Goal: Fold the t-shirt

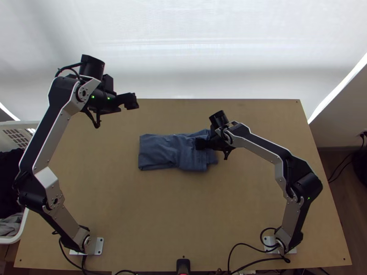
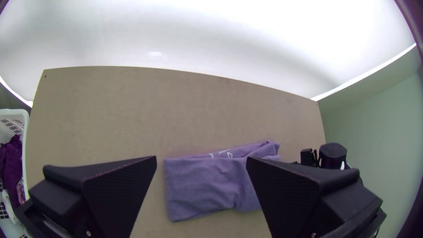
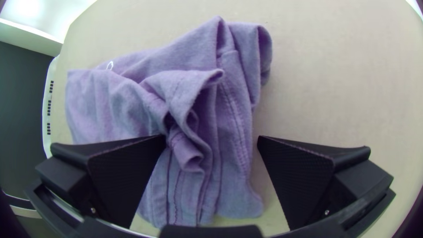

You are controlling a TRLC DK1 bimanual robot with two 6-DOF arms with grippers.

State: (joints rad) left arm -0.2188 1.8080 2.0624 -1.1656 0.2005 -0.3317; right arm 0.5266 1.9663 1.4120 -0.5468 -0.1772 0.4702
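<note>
The blue-grey t-shirt (image 1: 158, 151) lies mid-table as a folded strip, smooth at its left end and rumpled at its right end. My right gripper (image 1: 198, 144) is over that rumpled end. In the right wrist view my right gripper (image 3: 211, 139) stands open above the bunched folds and seams of the t-shirt (image 3: 233, 110). My left gripper (image 1: 133, 101) hangs near the table's far edge, up and left of the cloth. In the left wrist view my left gripper (image 2: 202, 161) is open, with the t-shirt (image 2: 198, 185) farther off below it.
A white basket (image 1: 20, 229) with dark and grey cloth stands beyond the table's left edge. A small black device (image 1: 183, 266) sits at the near edge, with cables beside it. Bare wood (image 1: 151, 215) lies on the near side of the cloth.
</note>
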